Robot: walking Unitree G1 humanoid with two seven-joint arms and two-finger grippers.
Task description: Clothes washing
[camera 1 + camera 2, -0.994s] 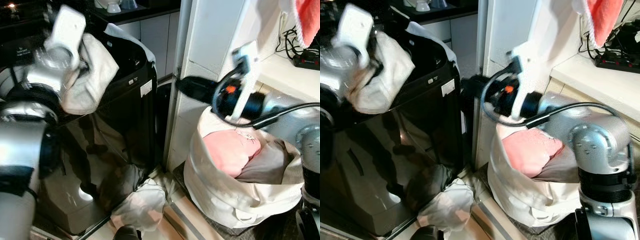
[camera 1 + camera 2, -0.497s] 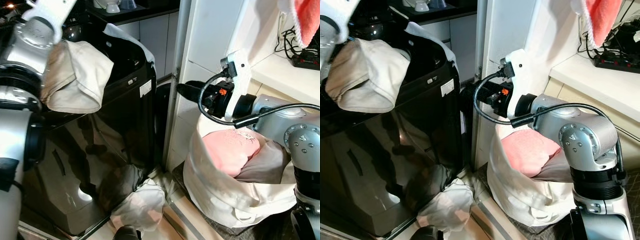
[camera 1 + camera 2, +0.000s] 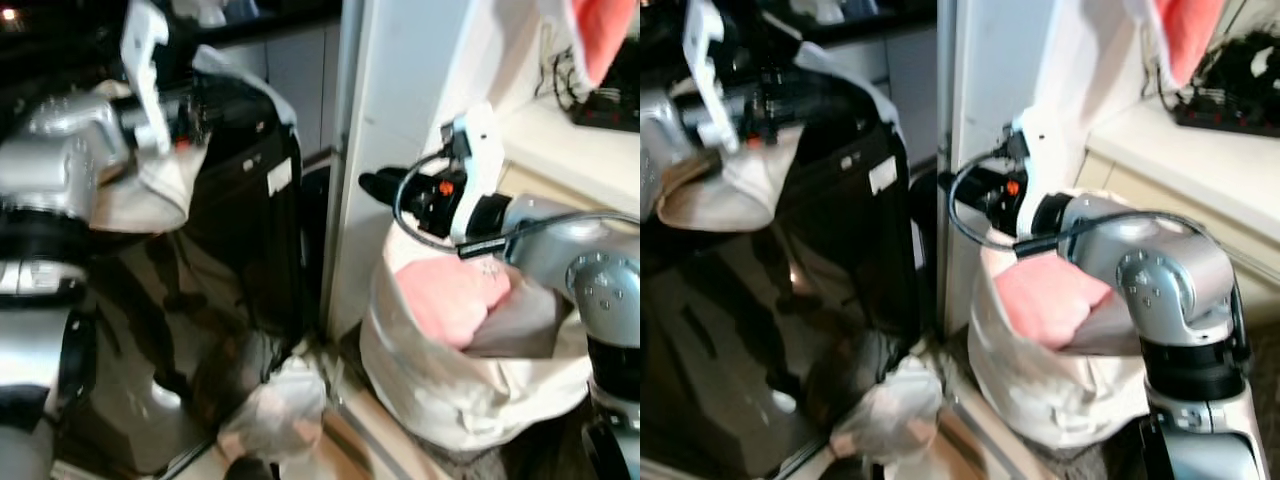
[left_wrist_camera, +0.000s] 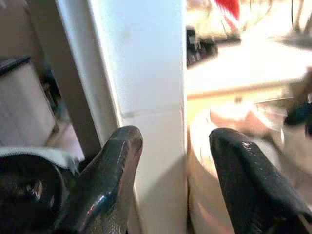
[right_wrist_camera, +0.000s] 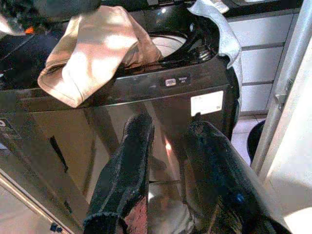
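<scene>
A black top-loading washer [image 3: 245, 260] stands at the left. A beige garment [image 5: 92, 48] is draped over its front rim, partly into the drum. My left gripper [image 4: 175, 139] hovers just above that garment [image 3: 140, 195], open with nothing between its fingers, and points right toward the white pillar. My right gripper [image 3: 372, 185] is open and empty in the air above the cream laundry bag [image 3: 440, 390], pointing left at the washer [image 5: 146, 97]. A pink garment [image 3: 450, 300] and a grey one lie on top in the bag.
A white pillar [image 3: 385, 120] separates the washer from the bag. A light grey cloth [image 5: 222, 29] hangs over the washer's far corner. A pale garment [image 3: 275, 410] lies on the floor at the washer's foot. A red towel [image 3: 600, 40] hangs above a counter at right.
My left wrist has swung sideways and turned to the right. The beige garment has sunk from hanging at the arm onto the washer's rim. The right arm has barely moved.
</scene>
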